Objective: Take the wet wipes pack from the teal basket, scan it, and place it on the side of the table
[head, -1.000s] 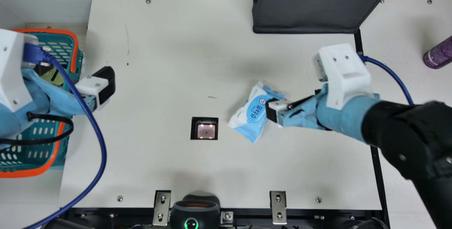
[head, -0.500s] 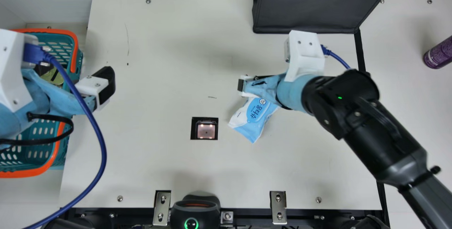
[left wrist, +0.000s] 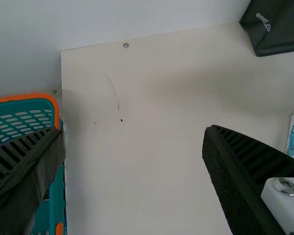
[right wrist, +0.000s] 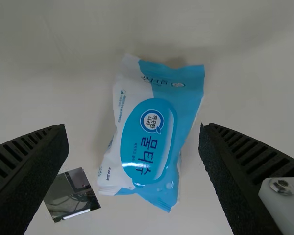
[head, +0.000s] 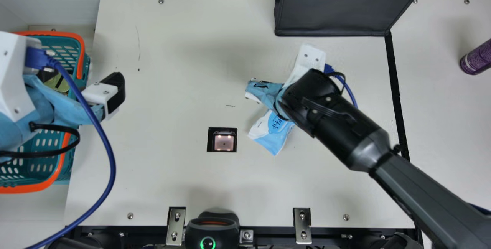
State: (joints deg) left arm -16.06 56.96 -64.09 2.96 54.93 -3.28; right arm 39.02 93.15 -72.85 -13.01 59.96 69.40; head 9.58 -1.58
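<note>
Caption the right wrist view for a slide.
Right end effector open above the wet wipes pack, scanner window close by.

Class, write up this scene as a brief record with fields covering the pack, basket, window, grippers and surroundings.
Wipes pack: lying on the table, out of the basket
Pack held: no
Basket: teal, orange-rimmed, at the main view's left
Square window: set in the table, left of the pack
Left gripper: beside the basket, jaws open
Right gripper: above the pack, jaws open
Surroundings: dark bag, purple container
</note>
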